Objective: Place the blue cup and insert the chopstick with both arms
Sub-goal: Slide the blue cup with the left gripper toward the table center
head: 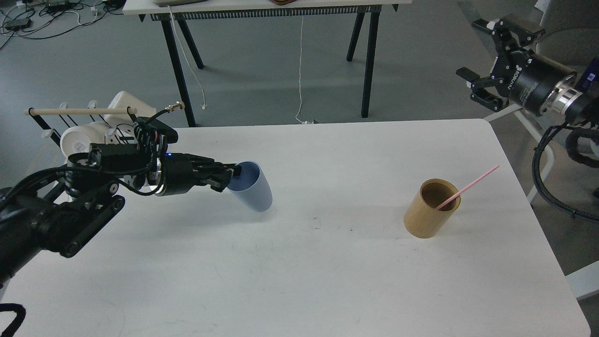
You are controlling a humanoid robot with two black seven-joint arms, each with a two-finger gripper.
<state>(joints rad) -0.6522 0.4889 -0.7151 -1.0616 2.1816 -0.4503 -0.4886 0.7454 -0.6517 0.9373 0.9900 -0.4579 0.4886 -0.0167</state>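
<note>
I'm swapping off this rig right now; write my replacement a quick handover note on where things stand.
Left gripper: shut on the blue cup at its rim, cup tilted over the table.
Right gripper: open, empty, raised off the table's right edge.
Chopstick: leaning in the tan cylinder, table right.
Done: cup grasped.
Left: set the cup upright, release, move the chopstick into it.

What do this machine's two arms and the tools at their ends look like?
Both arms are black and jointed. The left arm shows exposed linkages, loose black cables, reddish wiring and a small blue light near its dark fingered tool. The right arm has a silver ring at the wrist, a ribbed black hose and white ROBOTIQ lettering on its tool, which has chunky black fingers.
</note>
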